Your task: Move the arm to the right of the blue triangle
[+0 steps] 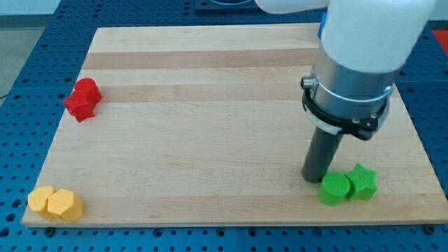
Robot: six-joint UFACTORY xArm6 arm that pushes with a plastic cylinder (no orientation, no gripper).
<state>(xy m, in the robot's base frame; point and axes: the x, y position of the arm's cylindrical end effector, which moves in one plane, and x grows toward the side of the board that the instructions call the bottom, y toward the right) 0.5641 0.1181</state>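
The tip point(313, 179) of the arm's rod rests on the wooden bench point(210, 140) near the view's bottom right, just beside the green cylinder point(334, 189), which touches a green star point(362, 182). This tool is a plain rod with nothing to open or close. The blue triangle is mostly hidden behind the arm at the board's top right edge, so its heading cannot be told. Two red blocks point(83, 99) sit by the left edge, two yellow blocks point(55, 204) at the bottom left corner. A blue perforated surface point(28, 56) surrounds the board.
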